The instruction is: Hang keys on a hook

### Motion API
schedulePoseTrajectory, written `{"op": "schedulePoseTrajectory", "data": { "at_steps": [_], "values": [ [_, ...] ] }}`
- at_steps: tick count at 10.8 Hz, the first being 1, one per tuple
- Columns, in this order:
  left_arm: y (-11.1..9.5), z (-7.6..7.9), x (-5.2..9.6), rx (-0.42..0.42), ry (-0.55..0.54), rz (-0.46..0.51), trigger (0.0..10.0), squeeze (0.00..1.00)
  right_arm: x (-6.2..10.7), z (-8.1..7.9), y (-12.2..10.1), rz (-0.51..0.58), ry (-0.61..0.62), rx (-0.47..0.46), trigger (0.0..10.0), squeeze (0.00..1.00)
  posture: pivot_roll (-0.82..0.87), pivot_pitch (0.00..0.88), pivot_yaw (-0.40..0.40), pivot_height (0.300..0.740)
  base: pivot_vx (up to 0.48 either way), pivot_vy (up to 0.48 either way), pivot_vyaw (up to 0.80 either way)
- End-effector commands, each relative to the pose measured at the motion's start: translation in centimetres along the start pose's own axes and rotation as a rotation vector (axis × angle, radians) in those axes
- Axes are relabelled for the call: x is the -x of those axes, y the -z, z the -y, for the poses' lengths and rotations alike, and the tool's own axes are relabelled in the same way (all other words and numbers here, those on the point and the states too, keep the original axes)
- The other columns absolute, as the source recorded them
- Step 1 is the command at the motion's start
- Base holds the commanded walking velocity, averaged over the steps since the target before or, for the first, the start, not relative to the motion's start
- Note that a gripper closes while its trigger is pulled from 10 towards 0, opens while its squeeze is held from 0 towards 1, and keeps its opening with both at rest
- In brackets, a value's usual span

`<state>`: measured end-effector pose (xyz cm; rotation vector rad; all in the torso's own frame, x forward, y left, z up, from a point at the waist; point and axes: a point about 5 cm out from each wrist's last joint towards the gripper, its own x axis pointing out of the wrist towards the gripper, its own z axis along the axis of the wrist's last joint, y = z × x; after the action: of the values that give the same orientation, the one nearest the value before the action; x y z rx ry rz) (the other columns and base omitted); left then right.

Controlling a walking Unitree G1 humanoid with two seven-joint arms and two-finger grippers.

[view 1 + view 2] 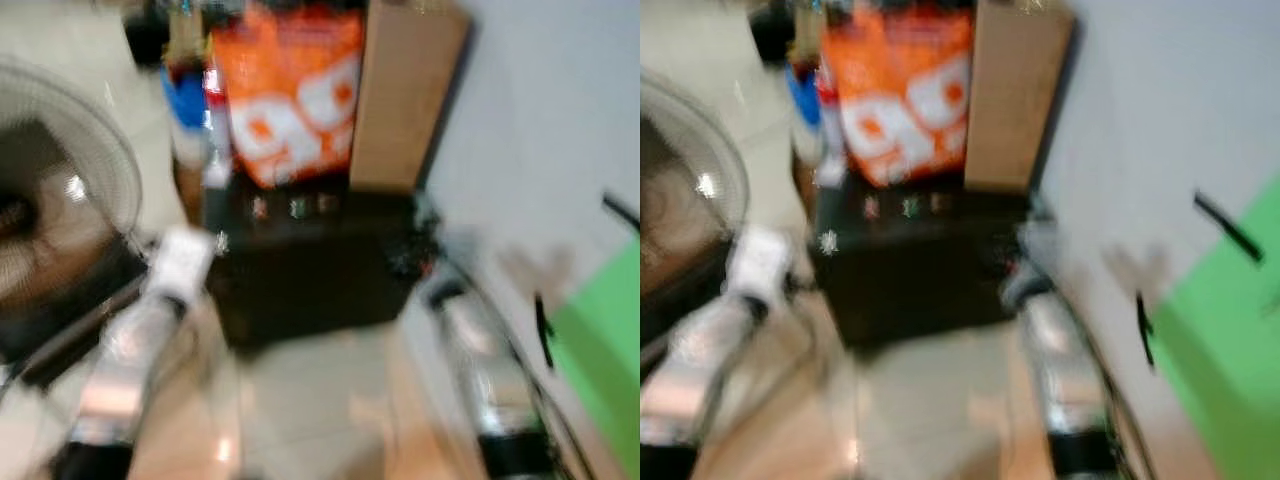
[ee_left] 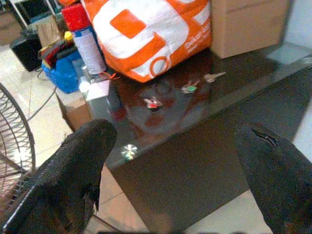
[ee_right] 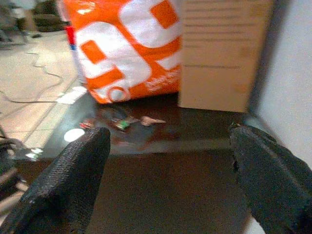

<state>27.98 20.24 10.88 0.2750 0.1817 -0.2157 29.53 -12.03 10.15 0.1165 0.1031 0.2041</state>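
Keys lie in a loose row of three on the glossy dark counter (image 2: 204, 146): a red-tagged key (image 2: 153, 103), a green-tagged key (image 2: 188, 88) and a plain key (image 2: 213, 76), each apart from the next, all just in front of the orange and white bag (image 2: 146, 34). Nearest to me, both silver arms reach forward and low toward the counter's front edge. The left claw (image 2: 175, 161) is spread wide, its two black fingers (image 2: 78, 165) well apart with the keys seen between them at about twelve o'clock. The right claw (image 3: 170, 170) is spread wide too, its fingers (image 3: 73, 170) framing the same keys at about eleven o'clock. Off at nine o'clock of the counter stands a floor fan (image 1: 60, 200) on the pale tiled floor (image 1: 310, 400). On the counter behind the keys, the bag sits beside a brown cardboard box (image 3: 222, 53), which stands against the white wall (image 1: 550, 120). At ten o'clock of the bag is a spray can with a red cap (image 2: 85, 36). A green panel (image 1: 605, 340) leans on the wall at three o'clock.
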Motion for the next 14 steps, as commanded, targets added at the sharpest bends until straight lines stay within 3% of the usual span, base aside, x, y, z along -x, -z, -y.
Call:
{"op": "schedulePoseTrajectory", "data": {
  "at_steps": [1, 14],
  "values": [
    [-0.9, 0.94, -0.44, -0.003, 0.031, 0.035, 10.0, 0.02, 0.2, 1.52, -0.34, 0.008, 0.053, 0.028, 10.0, 1.0, 0.03, 0.0, -0.031, 0.74, 0.368, 0.0, 0.0],
    [-0.7, 1.55, -0.2, 0.008, 0.043, 0.038, 10.0, 0.03, 0.56, 2.37, 0.27, -0.018, 0.112, 0.114, 10.0, 1.0, 0.03, 0.0, -0.051, 0.74, 0.382, 0.0, 0.0]
  ]
}}
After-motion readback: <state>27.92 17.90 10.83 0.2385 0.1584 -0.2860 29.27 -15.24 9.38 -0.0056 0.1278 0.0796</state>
